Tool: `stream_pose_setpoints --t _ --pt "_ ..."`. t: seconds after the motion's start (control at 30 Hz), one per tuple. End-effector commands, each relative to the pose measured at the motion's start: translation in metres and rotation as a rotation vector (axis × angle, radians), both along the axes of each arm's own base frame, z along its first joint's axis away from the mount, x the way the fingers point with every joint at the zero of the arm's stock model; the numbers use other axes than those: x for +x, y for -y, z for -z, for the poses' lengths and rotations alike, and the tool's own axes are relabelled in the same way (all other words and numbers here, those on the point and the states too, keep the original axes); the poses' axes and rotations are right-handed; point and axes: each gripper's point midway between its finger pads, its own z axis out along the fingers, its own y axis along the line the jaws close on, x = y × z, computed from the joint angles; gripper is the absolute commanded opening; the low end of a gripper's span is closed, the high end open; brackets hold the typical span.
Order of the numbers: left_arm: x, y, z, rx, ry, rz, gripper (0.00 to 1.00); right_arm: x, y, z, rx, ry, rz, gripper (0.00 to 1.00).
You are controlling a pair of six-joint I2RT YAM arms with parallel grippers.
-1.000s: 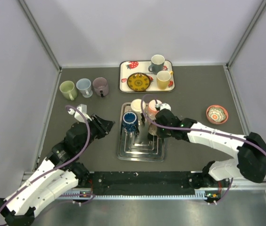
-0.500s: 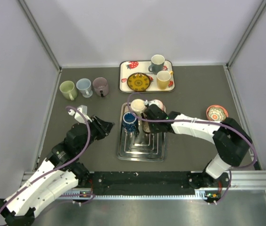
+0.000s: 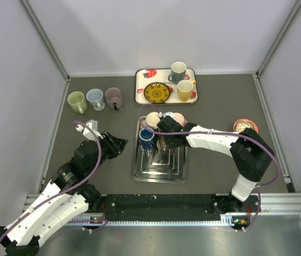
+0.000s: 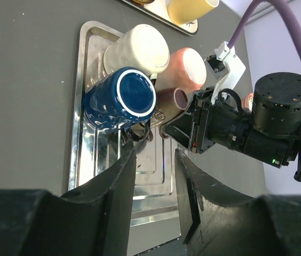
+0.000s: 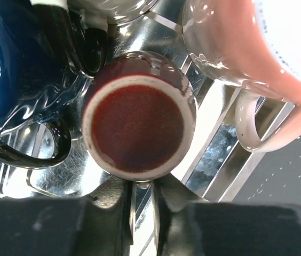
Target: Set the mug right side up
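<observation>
A small brown mug (image 5: pixel 139 128) stands upside down on the steel tray (image 3: pixel 158 173), base up, between a blue mug (image 5: pixel 12 80) and a pink mug (image 5: pixel 246 48). My right gripper (image 5: pixel 143 186) is at the brown mug's near side. Its fingers are closed to a narrow gap around the mug's handle. In the left wrist view the brown mug (image 4: pixel 169 101) sits against the right gripper (image 4: pixel 185 125). A cream mug (image 4: pixel 137 50) lies behind the blue mug (image 4: pixel 121 98). My left gripper (image 4: pixel 155 157) is open and empty, just left of the tray.
A floral tray (image 3: pixel 140 90) at the back holds a grey mug (image 3: pixel 177 71), a yellow mug (image 3: pixel 184 89) and a plate (image 3: pixel 156 92). Green, blue and mauve mugs (image 3: pixel 95 99) stand at back left. A patterned bowl (image 3: pixel 245 126) sits at right, partly behind my right arm.
My right arm has swung left and farther over the tray, bringing the brown mug along with its gripper. My left arm has barely moved.
</observation>
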Motion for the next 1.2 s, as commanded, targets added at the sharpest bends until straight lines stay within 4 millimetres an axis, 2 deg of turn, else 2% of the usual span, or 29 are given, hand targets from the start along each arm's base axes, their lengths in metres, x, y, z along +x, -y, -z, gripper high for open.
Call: stream_pose_setpoints --t 0.0,0.07,0.17,0.2,0.27,0.3,0.33,0.37,0.4,0.43,0.47,0.5,0.53,0.57,0.6,0.63,0.67,0.7,0.73,0.77,0.8,0.83,0.87,0.9,0.97,1.0,1.07,1.1,1.17 --pt "0.001 -0.005 -0.001 0.012 0.019 -0.019 0.4 0.006 -0.015 -0.019 0.033 0.054 -0.002 0.19" --pt "0.001 -0.006 -0.002 0.014 0.024 -0.021 0.4 0.002 -0.013 -0.023 0.026 0.065 0.002 0.29" --pt "0.004 -0.01 -0.004 0.029 0.034 -0.041 0.4 -0.005 -0.008 -0.045 0.051 0.095 0.011 0.38" --pt "0.005 -0.012 -0.004 0.038 0.039 -0.052 0.41 -0.007 -0.008 -0.066 0.092 0.125 0.016 0.4" --pt "0.01 -0.019 -0.008 0.064 0.055 -0.092 0.44 -0.015 -0.005 -0.085 0.119 0.14 0.003 0.43" --pt "0.013 -0.022 -0.01 0.076 0.064 -0.106 0.47 -0.02 -0.005 -0.116 0.177 0.183 -0.007 0.44" --pt "0.02 -0.026 -0.012 0.104 0.081 -0.143 0.53 -0.024 -0.004 -0.127 0.191 0.198 -0.018 0.45" --pt "0.025 -0.03 -0.018 0.145 0.109 -0.153 0.67 -0.03 -0.004 -0.143 0.223 0.226 -0.043 0.45" --pt "0.03 -0.033 -0.019 0.164 0.117 -0.182 0.75 -0.034 -0.003 -0.155 0.251 0.245 -0.054 0.45" --pt "0.043 -0.037 -0.025 0.185 0.143 -0.239 0.83 -0.039 0.003 -0.177 0.303 0.283 -0.059 0.46" --pt "0.051 -0.037 -0.028 0.264 0.185 -0.219 0.96 -0.041 0.006 -0.185 0.325 0.3 -0.066 0.46" --pt "0.057 -0.036 -0.033 0.286 0.202 -0.224 0.99 -0.045 0.011 -0.185 0.328 0.306 -0.071 0.46" --pt "0.067 -0.033 -0.037 0.294 0.19 -0.246 0.99 -0.049 0.018 -0.198 0.362 0.335 -0.071 0.46" --pt "0.078 -0.034 -0.042 0.268 0.189 -0.254 0.99 -0.05 0.023 -0.192 0.354 0.345 -0.07 0.46" --pt "0.091 -0.027 -0.037 0.281 0.168 -0.221 0.99 -0.051 0.027 -0.192 0.359 0.356 -0.068 0.46" --pt "0.109 -0.04 -0.053 0.266 0.175 -0.255 0.99 -0.052 0.033 -0.196 0.369 0.379 -0.058 0.46" --pt "0.117 -0.04 -0.049 0.272 0.131 -0.238 0.99 -0.054 0.038 -0.19 0.359 0.38 -0.058 0.46" --pt "0.135 -0.042 -0.026 0.33 0.049 -0.246 0.99 -0.055 0.039 -0.19 0.364 0.386 -0.055 0.46" --pt "0.152 -0.052 -0.041 0.341 0.054 -0.277 0.96 -0.055 0.041 -0.189 0.367 0.39 -0.052 0.46" --pt "0.157 -0.054 -0.027 0.414 -0.008 -0.231 0.93 -0.057 0.043 -0.191 0.379 0.395 -0.055 0.46" --pt "0.174 -0.054 0.003 0.476 -0.112 -0.204 0.9 -0.057 0.043 -0.192 0.383 0.4 -0.06 0.47" --pt "0.191 -0.057 -0.015 0.499 -0.099 -0.2 0.83 -0.058 0.043 -0.194 0.389 0.405 -0.063 0.47" --pt "0.196 -0.055 -0.003 0.525 -0.151 -0.159 0.81 -0.059 0.044 -0.196 0.394 0.412 -0.067 0.47" --pt "0.209 -0.054 0.018 0.548 -0.203 -0.139 0.79 -0.059 0.045 -0.199 0.397 0.42 -0.071 0.47" --pt "0.227 -0.056 0.022 0.534 -0.196 -0.124 0.75 -0.058 0.046 -0.202 0.398 0.431 -0.076 0.47" --pt "0.235 -0.055 0.038 0.526 -0.226 -0.106 0.72 -0.059 0.047 -0.204 0.402 0.435 -0.079 0.47" --pt "0.247 -0.058 0.045 0.521 -0.246 -0.105 0.69 -0.059 0.049 -0.206 0.405 0.444 -0.077 0.48" --pt "0.25 -0.06 0.065 0.54 -0.301 -0.097 0.69 -0.059 0.051 -0.208 0.407 0.451 -0.075 0.48" --pt "0.259 -0.064 0.072 0.554 -0.326 -0.102 0.68 -0.058 0.054 -0.207 0.403 0.454 -0.069 0.48"
